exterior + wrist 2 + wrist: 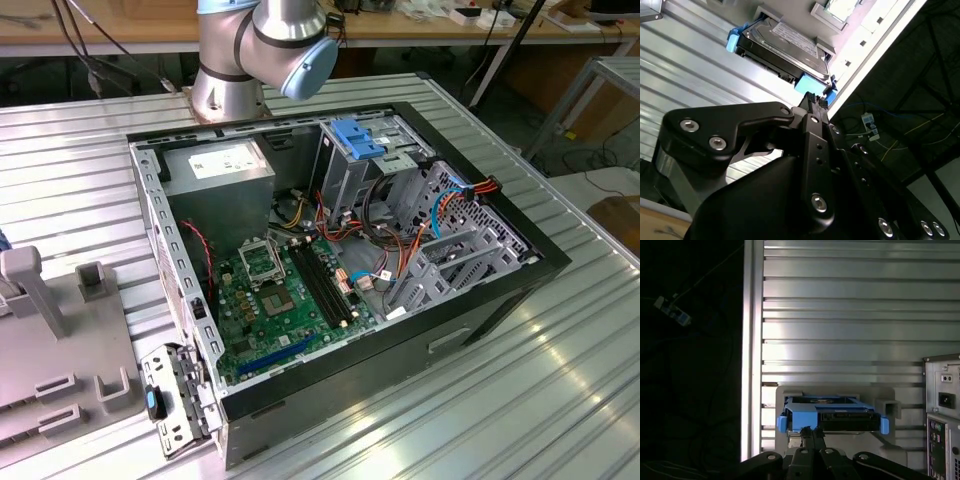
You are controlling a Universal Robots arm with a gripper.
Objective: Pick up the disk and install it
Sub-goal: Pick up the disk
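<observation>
On a ribbed metal table [560,380], in the exterior view, a grey fixture [30,290] stands at the far left. Right of it lies an open computer case [400,360], side panel off. Inside, a power supply [218,170] sits at 11 o'clock and a green motherboard [280,290] at 7 o'clock. A blue bracket [358,135] tops the drive cage at 1 o'clock, and loose orange and red cables [450,200] hang at 3 o'clock. The arm [265,50] rises behind the case at 12 o'clock.

In the first wrist view, the disk [840,419] rests in a pale grey holder [870,392] on the table, near the table's edge. The gripper [810,431] hangs just beside the end of the disk's blue carrier. Its fingers are pressed together and grip nothing.

The disk looks dense and rigid, with slick metal faces. It is likely to be harmed by knocks. The blue carrier's end or sides seem the safest place to grip, away from the label.
</observation>
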